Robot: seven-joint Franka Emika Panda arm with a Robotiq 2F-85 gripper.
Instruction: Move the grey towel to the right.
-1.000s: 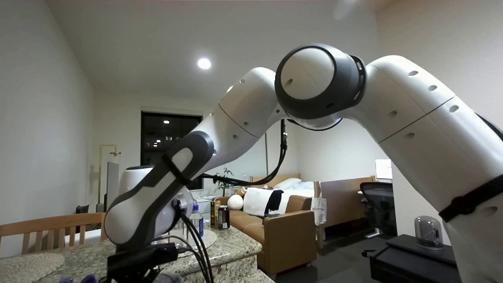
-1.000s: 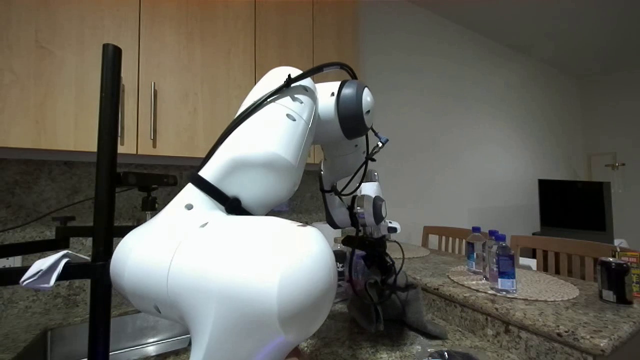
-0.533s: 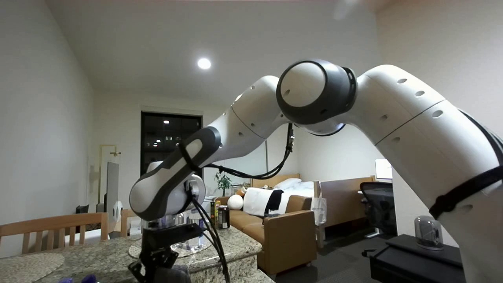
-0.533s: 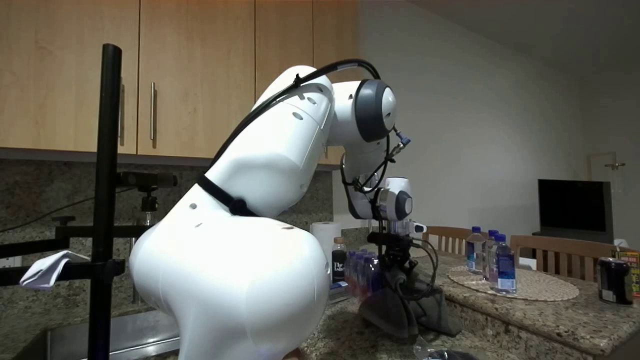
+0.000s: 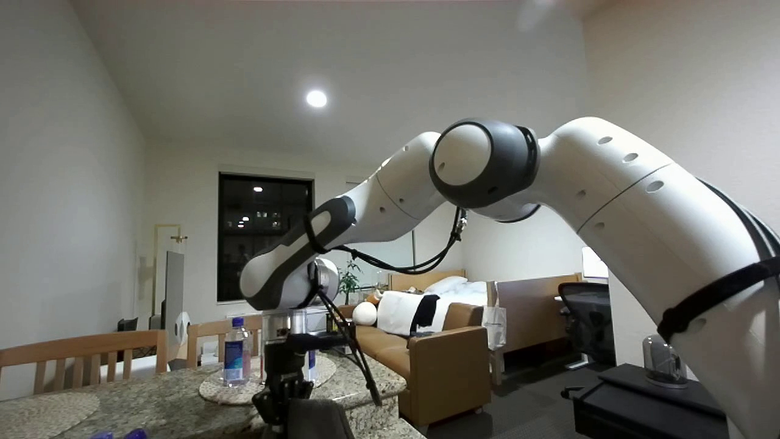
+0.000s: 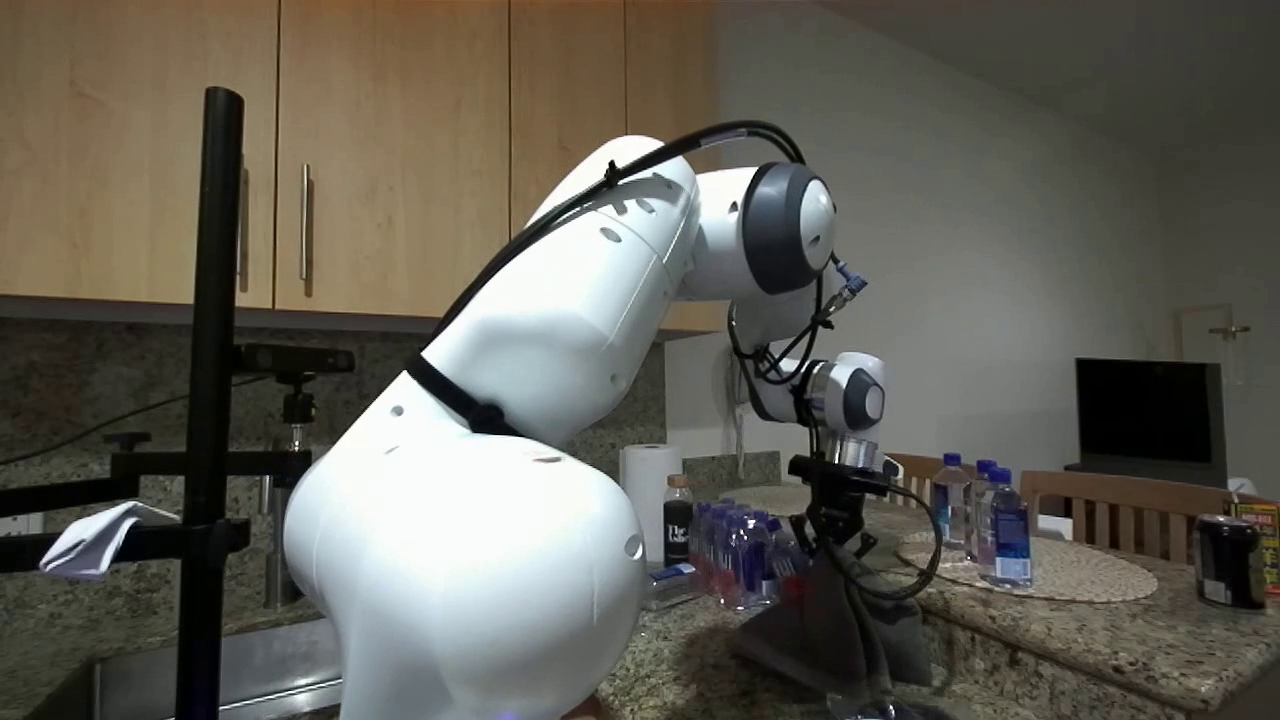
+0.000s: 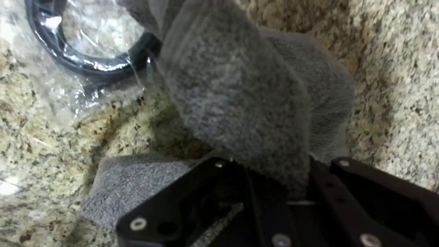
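Shifted right in both exterior views, the grey terry-cloth towel (image 6: 805,638) hangs over the speckled granite counter (image 6: 690,652), while in the wrist view the black end effector (image 7: 286,178) pinches its bunched fold, a sensible hold for probably light, limp cloth.

A speckled granite counter (image 6: 690,650) carries a tight cluster of blue-capped bottles (image 6: 742,560), with a dark bottle (image 6: 678,525) and a white paper roll (image 6: 650,495) near them. In the wrist view, a clear plastic bag (image 7: 73,91) with a dark ring (image 7: 97,65) inside lies on the stone. On the raised granite ledge (image 6: 1130,645) lie two woven mats (image 6: 1095,575), apart; a black can (image 6: 1228,565) stands upright near one, just beside a printed box (image 6: 1258,518).
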